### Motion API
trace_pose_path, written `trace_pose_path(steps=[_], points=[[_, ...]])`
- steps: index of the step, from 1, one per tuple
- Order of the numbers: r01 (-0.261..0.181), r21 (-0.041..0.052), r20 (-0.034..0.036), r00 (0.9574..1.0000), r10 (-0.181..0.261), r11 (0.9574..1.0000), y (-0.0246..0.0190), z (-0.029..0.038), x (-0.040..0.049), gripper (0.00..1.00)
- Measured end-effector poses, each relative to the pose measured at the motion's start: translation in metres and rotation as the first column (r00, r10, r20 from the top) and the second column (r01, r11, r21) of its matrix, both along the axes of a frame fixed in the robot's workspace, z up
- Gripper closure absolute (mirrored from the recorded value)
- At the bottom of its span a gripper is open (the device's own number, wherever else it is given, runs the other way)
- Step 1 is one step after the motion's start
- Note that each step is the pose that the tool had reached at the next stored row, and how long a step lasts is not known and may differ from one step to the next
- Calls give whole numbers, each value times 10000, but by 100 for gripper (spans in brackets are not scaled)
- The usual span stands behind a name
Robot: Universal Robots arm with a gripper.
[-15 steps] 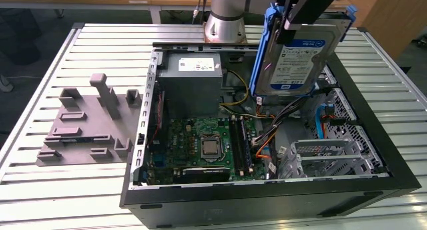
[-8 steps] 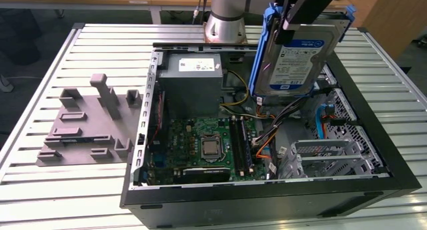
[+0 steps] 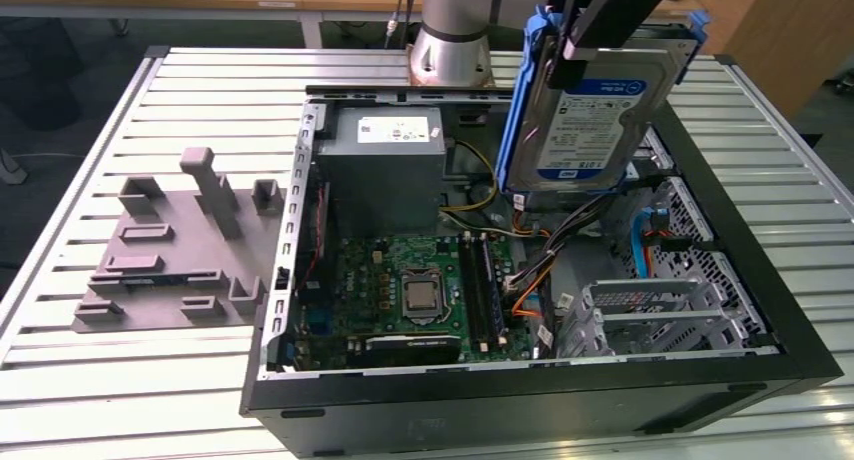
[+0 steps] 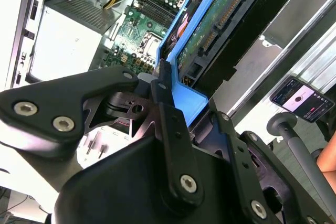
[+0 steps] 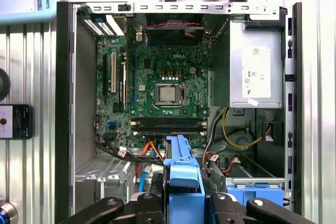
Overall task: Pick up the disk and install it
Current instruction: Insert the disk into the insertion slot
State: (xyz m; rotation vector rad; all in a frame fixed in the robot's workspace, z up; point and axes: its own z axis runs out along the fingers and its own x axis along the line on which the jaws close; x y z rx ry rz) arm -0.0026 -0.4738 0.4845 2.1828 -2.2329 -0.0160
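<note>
Disk: the disk [image 3: 587, 120] hangs on edge in the air, its white-and-blue label towards the exterior camera and its blue frame running round the edges.
Gripper: the gripper [image 3: 587, 42] is clamped on the disk's upper end, with one black finger on each side of the blue frame; in the second wrist view the green circuit side and the connector of the disk show past the fingers [image 4: 160, 85].
Place: the disk is over the open computer case [image 3: 534, 392], towards the exterior view's right, between the grey power box [image 3: 387, 160] and the metal drive cage [image 3: 667, 310], above a bundle of cables [image 3: 534, 270].
Inside the case: the green main board [image 3: 400, 290] lies flat on the floor of the case.
Table: the case lies on a slatted metal table [image 3: 80, 380].
Beside the case: a grey plastic fixture [image 3: 174, 250] sits on the table at the exterior view's left, and a phone [image 5: 16, 121] lies outside the case wall.
</note>
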Motion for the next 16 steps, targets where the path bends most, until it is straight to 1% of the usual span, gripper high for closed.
trace_pose_path(steps=[16], points=[[0, 0, 0, 10000, 0, 10000, 0, 0, -32, 64]])
